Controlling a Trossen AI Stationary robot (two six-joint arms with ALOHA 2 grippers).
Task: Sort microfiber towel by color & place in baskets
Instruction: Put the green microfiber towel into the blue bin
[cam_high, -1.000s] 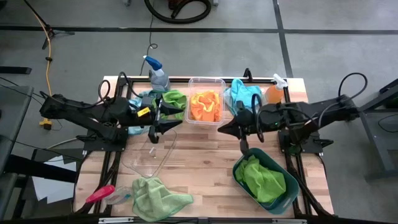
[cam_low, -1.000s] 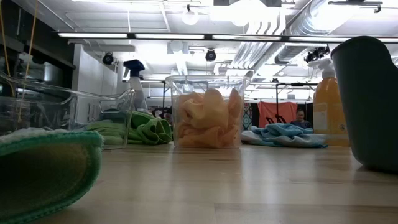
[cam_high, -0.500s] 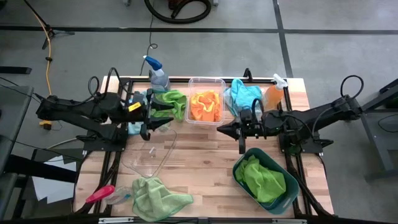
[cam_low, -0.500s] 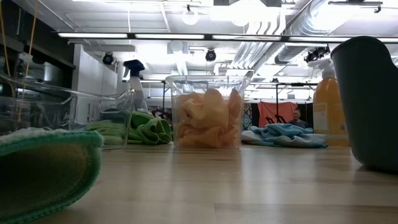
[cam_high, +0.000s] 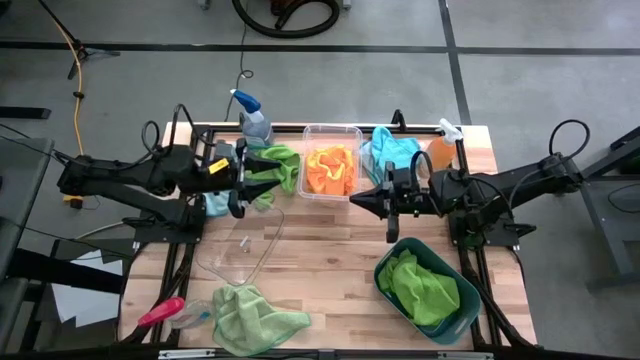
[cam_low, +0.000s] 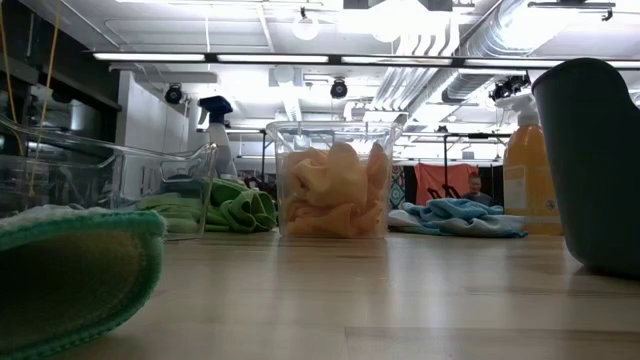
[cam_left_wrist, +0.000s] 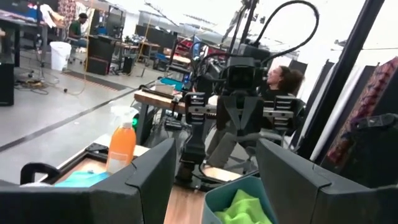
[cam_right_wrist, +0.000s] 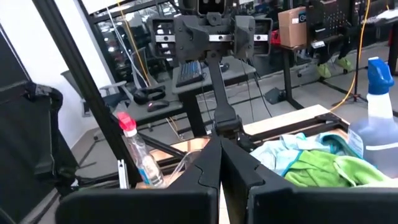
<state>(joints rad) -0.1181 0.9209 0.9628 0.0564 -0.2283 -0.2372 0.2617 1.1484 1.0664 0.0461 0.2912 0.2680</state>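
Note:
Orange towels (cam_high: 330, 170) fill the clear deep tub (cam_high: 332, 133) at the far middle. Against its left side lies a green towel (cam_high: 281, 160), and to its right a light blue one (cam_high: 392, 150). Another green towel (cam_high: 425, 288) lies in the teal basin (cam_high: 392, 275), and one more (cam_high: 255, 318) rests flat at the near edge. The clear shallow dish (cam_high: 240, 255) holds no towel. My left gripper (cam_high: 268, 178) hangs open above the table near the far green towel. My right gripper (cam_high: 354, 203) hangs shut, facing it.
A blue-capped spray bottle (cam_high: 250, 115) and an orange bottle (cam_high: 440, 152) stand at the far edge. A pink-topped clear bottle lies at the near left corner. Bare wood shows between the dish and the basin. A person (cam_left_wrist: 280, 81) sits beyond the table.
My left gripper has drifted a little toward the far edge, still open. My right gripper has tipped up toward level and stayed shut. No towel has moved.

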